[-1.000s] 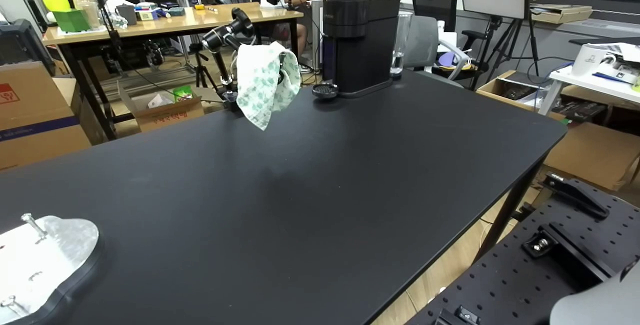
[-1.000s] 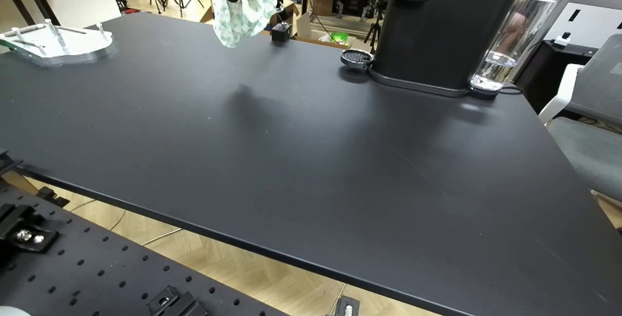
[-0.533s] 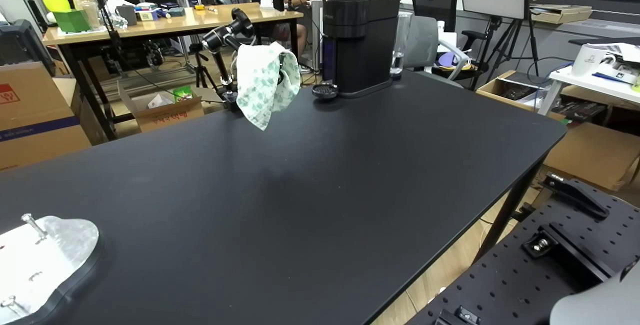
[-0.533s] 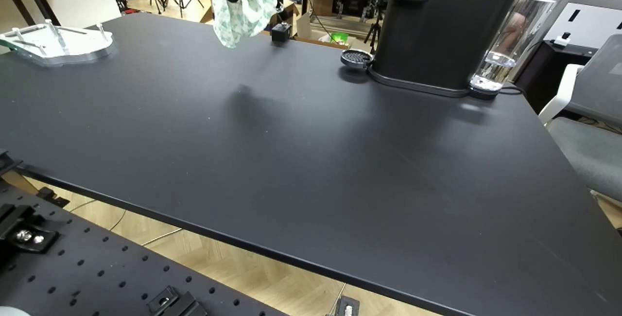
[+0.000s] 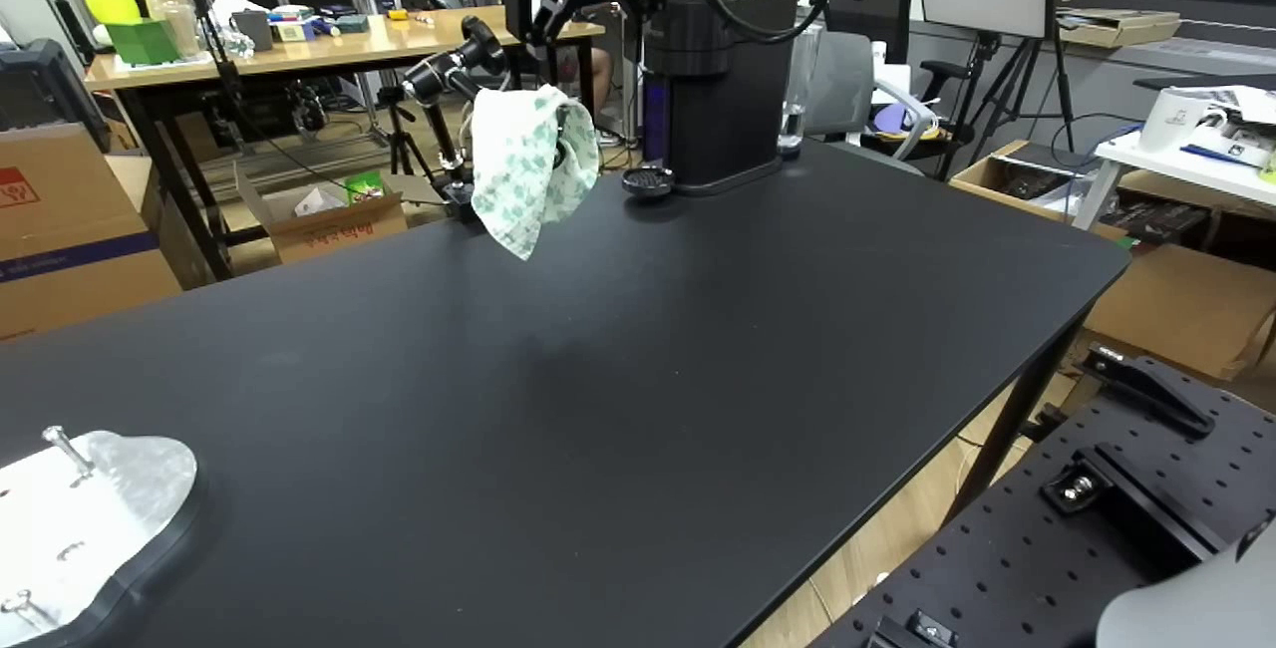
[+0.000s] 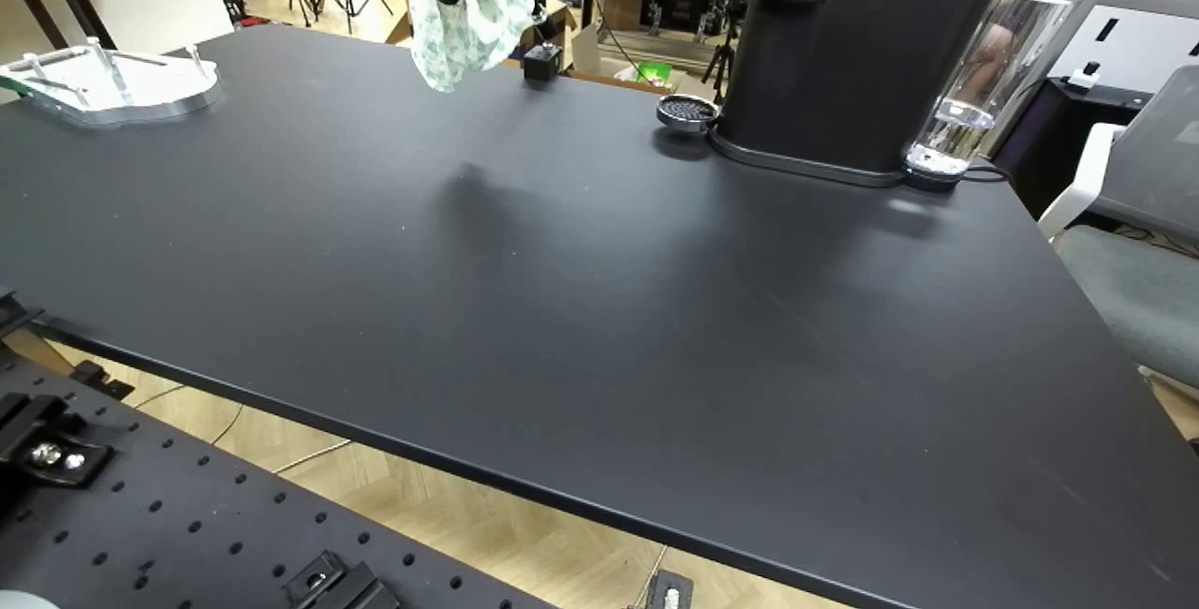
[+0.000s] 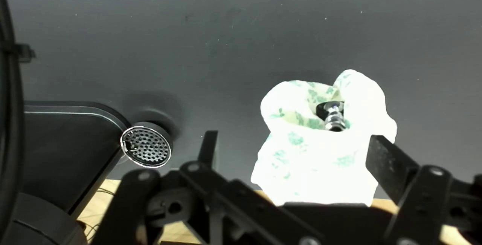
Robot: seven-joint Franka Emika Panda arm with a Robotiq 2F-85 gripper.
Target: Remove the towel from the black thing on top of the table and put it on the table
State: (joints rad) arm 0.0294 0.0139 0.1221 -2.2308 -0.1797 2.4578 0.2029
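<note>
I want this to end on the long matte-black table (image 5: 698,409), so I'd choose a spot toward its near middle, well away from the tall black boxy coffee machine (image 6: 824,75) at the far side. Left of that machine, at the far edge, rises the black jointed metal stand (image 5: 439,72), which I take for the task's "black thing". The white towel with a green leaf print (image 5: 518,160) hangs draped there, apart from the tabletop, and I judge the step an approach to a grasp. I'd shift slightly left to centre on it, come straight down, pinch a thick fold of fabric only, then lift until it frees itself before travelling near. My black two-finger gripper (image 7: 293,141) points down, above the towel and somewhat right of it, jaws spread wide, holding nothing. In the wrist view its fingers (image 7: 389,158) flank the towel unevenly; how much height remains I can't tell. Between them a small silvery joint (image 7: 334,118) shows through the folds; I'd avoid closing on that.
</note>
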